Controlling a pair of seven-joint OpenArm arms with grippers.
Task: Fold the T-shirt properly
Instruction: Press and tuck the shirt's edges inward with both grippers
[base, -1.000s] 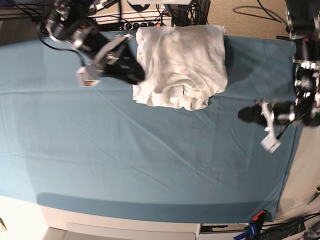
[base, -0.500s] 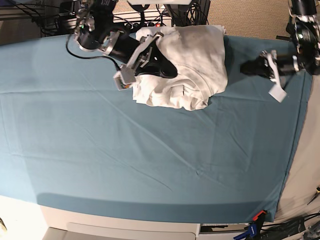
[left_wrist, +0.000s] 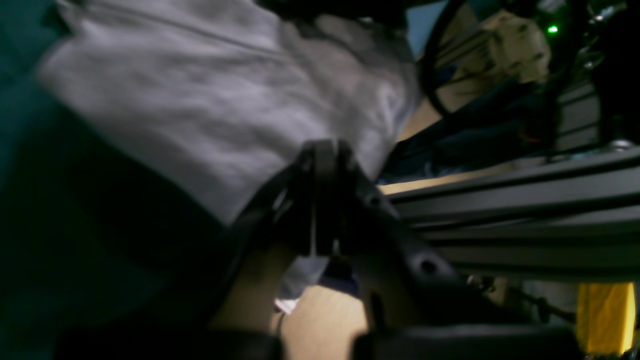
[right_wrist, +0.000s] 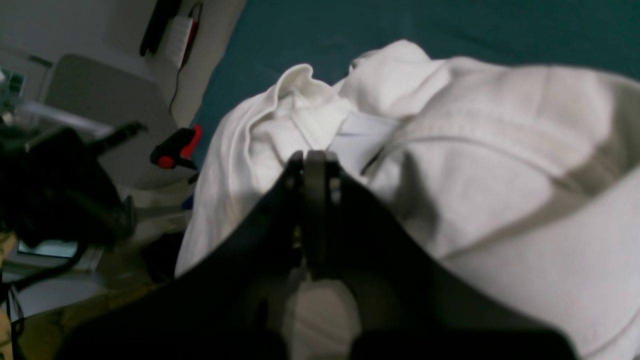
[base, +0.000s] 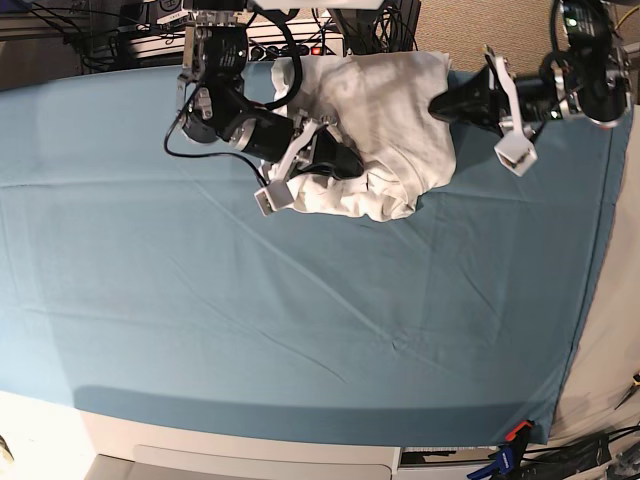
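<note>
- Teal cloth (base: 300, 340), smooth with a few faint creases, covers the broad work surface; beyond its lower edge in the base view are a pale panel (base: 245, 455) and, to that view's right, red-and-black hardware with cables (base: 520, 440).
- Near the top edge of the base view, on the teal cloth, is the large plain white cotton T-shirt (base: 385, 90), bunched into a compact, wrinkled shape.
- Only the right wrist view brings out the shirt's stitched band and the deep folds around it; the black right gripper (right_wrist: 316, 157) has its tips together over the fabric, though I can't tell whether any cloth is pinched.
- From the left wrist view come ribbed grey metal rails (left_wrist: 500, 215), a small green light (left_wrist: 552, 29) and a bright yellow object (left_wrist: 605, 315) at the edge.
- That view is dark and blurred, but the black left gripper (left_wrist: 327, 150) seems to have its fingers together, over the shirt; contact is unclear.
</note>
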